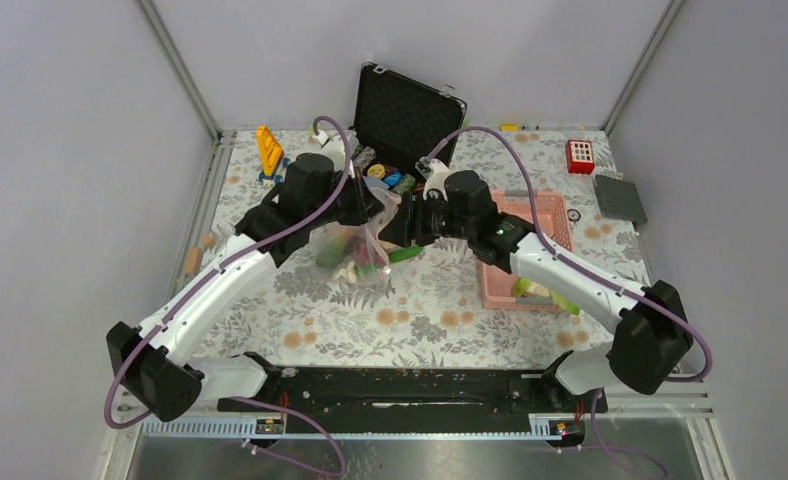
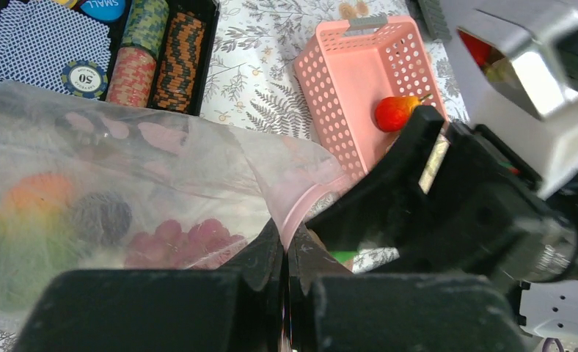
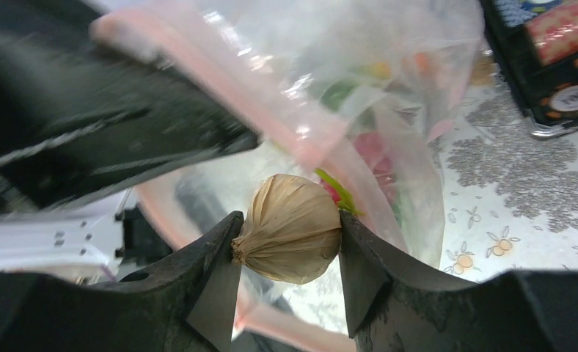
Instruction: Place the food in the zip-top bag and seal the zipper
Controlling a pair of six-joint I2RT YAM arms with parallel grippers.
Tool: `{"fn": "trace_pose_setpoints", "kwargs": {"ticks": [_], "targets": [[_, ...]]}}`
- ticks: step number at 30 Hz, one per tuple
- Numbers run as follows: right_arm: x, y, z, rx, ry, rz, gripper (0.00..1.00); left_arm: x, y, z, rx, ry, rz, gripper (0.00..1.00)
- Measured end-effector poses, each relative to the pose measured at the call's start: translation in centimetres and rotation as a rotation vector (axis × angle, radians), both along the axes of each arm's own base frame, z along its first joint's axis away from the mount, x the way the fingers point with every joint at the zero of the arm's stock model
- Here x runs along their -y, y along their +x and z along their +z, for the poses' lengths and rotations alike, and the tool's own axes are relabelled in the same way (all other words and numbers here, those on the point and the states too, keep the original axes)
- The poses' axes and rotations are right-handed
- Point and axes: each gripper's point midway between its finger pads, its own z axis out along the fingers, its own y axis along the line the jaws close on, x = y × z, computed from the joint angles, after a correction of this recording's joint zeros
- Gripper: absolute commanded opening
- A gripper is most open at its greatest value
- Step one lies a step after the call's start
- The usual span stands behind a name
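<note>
Clear floppy plastic bag (image 2: 161, 161) hangs open from the left claw (image 2: 284, 253), its pink zipper strip (image 2: 304, 205) pinched there; orange-green mango (image 2: 29, 220) inside. The right claw (image 3: 290, 242) grips a tan garlic bulb (image 3: 290, 227) at its mouth.

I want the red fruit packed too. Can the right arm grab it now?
Probably not yet: the right gripper is shut on a tan bulb. The red fruit lies uncovered in the pink basket.

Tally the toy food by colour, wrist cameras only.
Orange-green: 1, mango in the zip-top bag
Dark purple: 1, grapes in the bag
Red: 2, cluster in the bag, fruit in the pink basket
Beige: 1, bulb in the right jaws
Green: 1, piece behind the bulb
Total: 6 discernible; the bag blurs the rest.
</note>
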Motion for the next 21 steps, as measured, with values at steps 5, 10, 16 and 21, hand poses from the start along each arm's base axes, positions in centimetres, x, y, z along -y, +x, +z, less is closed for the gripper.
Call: {"fn": "trace_pose_setpoints", "kwargs": {"ticks": [5, 10, 16, 21], "targets": [[0.2, 2.7, -1.0, 0.001, -0.066, -0.146, 0.41, 0.0, -0.5, 0.7, 0.012, -0.016, -0.014, 0.00], [-0.3, 3.9, -0.8, 0.022, -0.106, -0.201, 0.54, 0.2, -0.7, 0.6, 0.007, -0.019, -0.019, 0.00], [-2.0, 2.9, -2.6, 0.002, -0.148, -0.152, 0.77, -0.1, -0.1, 0.9, 0.013, -0.032, 0.006, 0.00], [-2.6, 2.3, -3.1, -0.011, -0.176, -0.137, 0.98, -0.9, 0.5, 0.5, 0.012, -0.022, 0.049, 0.00]]}}
